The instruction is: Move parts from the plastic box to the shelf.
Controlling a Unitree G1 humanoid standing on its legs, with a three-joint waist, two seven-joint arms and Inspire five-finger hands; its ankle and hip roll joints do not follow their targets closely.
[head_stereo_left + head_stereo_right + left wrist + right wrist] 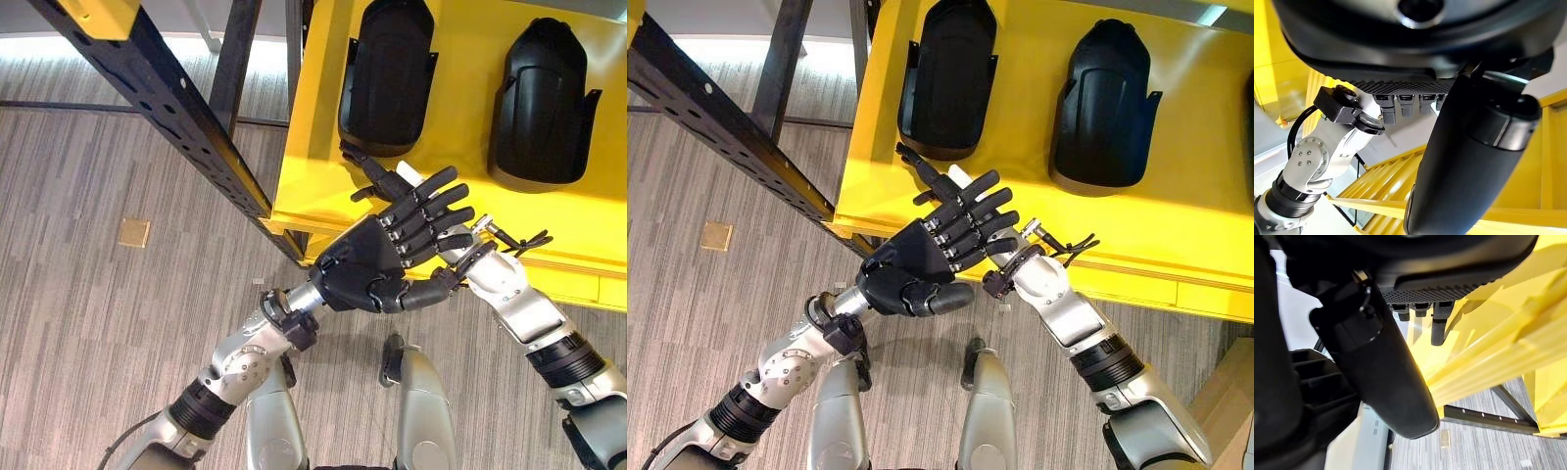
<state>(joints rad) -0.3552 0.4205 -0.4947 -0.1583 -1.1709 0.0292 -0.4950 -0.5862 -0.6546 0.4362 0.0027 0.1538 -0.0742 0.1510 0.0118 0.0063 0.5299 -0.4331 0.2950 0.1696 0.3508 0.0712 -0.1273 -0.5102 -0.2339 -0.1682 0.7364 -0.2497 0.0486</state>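
Nearest lies the floor (118, 323), grey striped carpet, with a small tan square patch (134, 233) set into it off to the left. Above the floor, the left hand (377, 259) reaches up and across toward the shelf's front edge, palm side down, fingers straight and spread, thumb tucked below; it grips nothing. The right hand (387, 181) comes in from the right and lies mostly beneath the left one, so just a few dark fingertips and a white thumb cover poke out over the shelf; whether those fingers are curled or relaxed cannot be told, and the right wrist view gives no firm answer either.

Beyond the hands is the yellow shelf (1176, 225), a flat bright surface with a stepped front lip. A black perforated rack beam (157, 98) runs diagonally from the upper left down to the shelf's corner, with a dark upright post (235, 64) behind it.

Two black moulded parts rest on the shelf, well apart: the left part (385, 73) just beyond the fingertips, the right part (544, 103) further right. The top of the left part is cut off by the frame
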